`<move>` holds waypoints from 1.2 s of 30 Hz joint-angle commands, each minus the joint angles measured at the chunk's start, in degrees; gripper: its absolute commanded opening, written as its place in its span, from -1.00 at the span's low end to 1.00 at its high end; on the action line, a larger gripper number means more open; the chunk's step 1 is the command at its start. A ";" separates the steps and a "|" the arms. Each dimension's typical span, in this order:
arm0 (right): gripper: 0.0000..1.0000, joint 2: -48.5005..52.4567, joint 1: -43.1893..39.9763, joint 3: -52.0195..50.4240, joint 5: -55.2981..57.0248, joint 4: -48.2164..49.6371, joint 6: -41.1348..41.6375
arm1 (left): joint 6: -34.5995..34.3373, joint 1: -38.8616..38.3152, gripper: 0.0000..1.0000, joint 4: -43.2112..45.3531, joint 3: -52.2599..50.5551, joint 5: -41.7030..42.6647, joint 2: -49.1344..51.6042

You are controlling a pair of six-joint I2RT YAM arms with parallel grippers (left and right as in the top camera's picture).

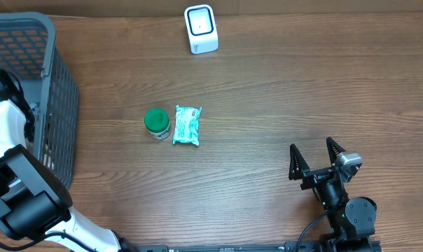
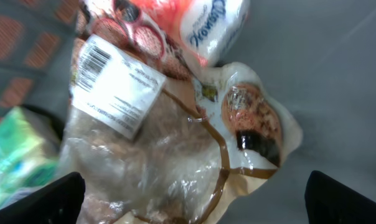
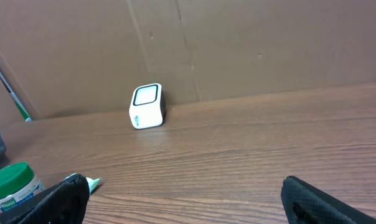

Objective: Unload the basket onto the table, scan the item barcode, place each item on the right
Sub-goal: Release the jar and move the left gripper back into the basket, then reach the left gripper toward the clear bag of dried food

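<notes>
Snack packet is lying in the basket. Overhead, the left arm is reaching in there and the right gripper is idling wide open.

Left wrist: the left gripper is hovering spread over the packet, gripping nothing. I'd be pinching the packet's edge and keeping the barcode label uncovered.

Right wrist: the scanner is standing well apart from the basket, so it's looking like a long carry.

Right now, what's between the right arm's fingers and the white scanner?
Only bare wooden table between the scanner and those fingers, seen in the overhead view.

Overhead: straight down, whole table.
Left wrist: close, inside basket, facing packets.
Right wrist: low, facing scanner.
Shared: scanner, overhead and right wrist.
</notes>
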 commanded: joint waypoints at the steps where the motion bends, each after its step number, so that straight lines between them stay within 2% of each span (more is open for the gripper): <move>1: 1.00 -0.20 -0.15 -0.63 0.46 0.22 -0.26 | 1.70 0.13 0.88 2.91 -3.74 -0.59 0.39; 11: 1.00 -0.20 -0.15 -0.63 0.46 0.22 -0.26 | 2.58 0.15 0.75 4.59 -4.76 -5.35 5.22; 17: 1.00 -0.20 -0.15 -0.63 0.46 0.22 -0.26 | -1.42 0.20 0.48 3.04 -4.76 -11.04 8.48; 19: 1.00 -0.20 -0.15 -0.63 0.46 0.22 -0.26 | -2.97 0.20 0.33 2.47 -4.76 -12.90 8.83; 24: 1.00 -0.20 -0.15 -0.63 0.46 0.22 -0.26 | -5.09 0.20 -0.33 1.60 -4.76 -16.85 8.85; 27: 1.00 -0.20 -0.15 -0.63 0.46 0.22 -0.26 | -7.52 0.20 -0.52 -0.57 -4.81 -18.16 8.87; 32: 1.00 -0.20 -0.15 -0.63 0.46 0.22 -0.26 | -10.38 0.20 -0.49 -3.48 -5.70 -18.12 8.87; 36: 1.00 -0.20 -0.15 -0.63 0.46 0.22 -0.26 | -10.78 0.20 -0.32 -2.91 -6.99 -17.97 8.87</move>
